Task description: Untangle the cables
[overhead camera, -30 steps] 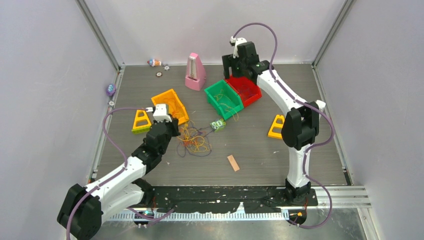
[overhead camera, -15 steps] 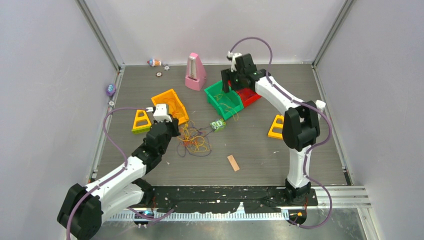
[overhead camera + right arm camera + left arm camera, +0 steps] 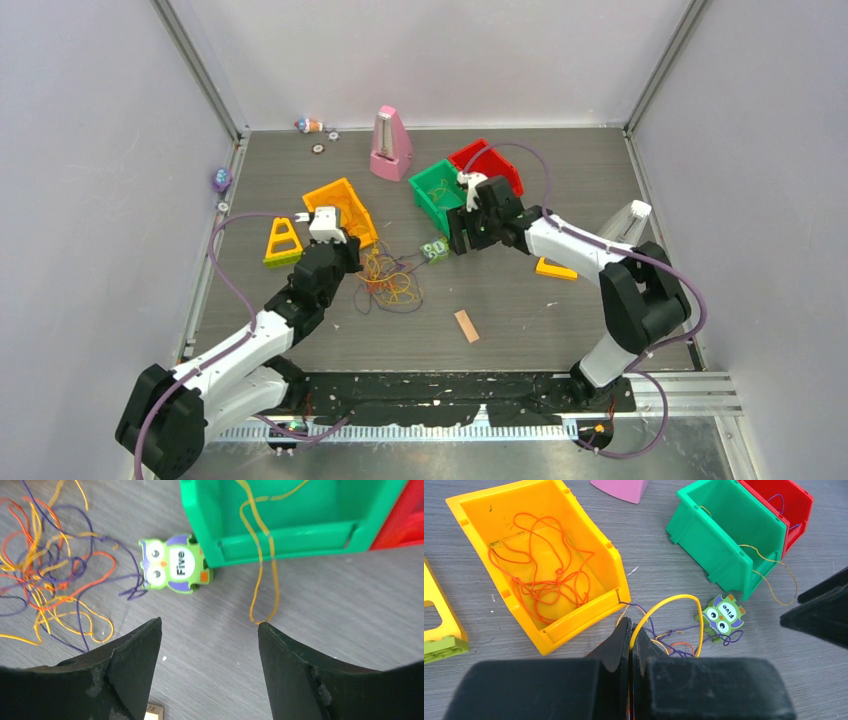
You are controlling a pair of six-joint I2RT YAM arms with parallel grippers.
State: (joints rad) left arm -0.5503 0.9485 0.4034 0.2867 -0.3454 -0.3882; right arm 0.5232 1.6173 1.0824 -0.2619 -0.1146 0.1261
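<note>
- The cables [image 3: 386,280] are heaped in a loose orange, yellow and purple tangle on the table [image 3: 520,320], just beside the left gripper [image 3: 347,262] and in front of the orange bin [image 3: 340,205]
- No single long axis is shown by the heap; loops are spread in all directions, and purple strands are led out from it towards the owl tile [image 3: 434,250], whose edge they reach
- In the left wrist view a yellow loop [image 3: 674,600] is arched up out of the finger seam and bent down towards the owl tile
- Separate strands are seen in the bins: an orange one coiled in the orange bin, a yellow one [image 3: 262,570] draped from the green bin [image 3: 440,190] over its front wall onto the table, and a purple one in the red bin [image 3: 490,160]
- The left gripper's fingers are pressed together, with strands of the tangle pinched between them
- The right gripper [image 3: 462,243] is held with its fingers wide apart above bare table between the owl tile and the draped yellow loop; nothing is gripped or touched
- The table is of grey wood grain, enclosed by pale walls; a pink metronome [image 3: 390,145], a yellow triangular block [image 3: 283,242], an orange triangular block [image 3: 553,268] and a small wooden block [image 3: 466,325] are also set on it
</note>
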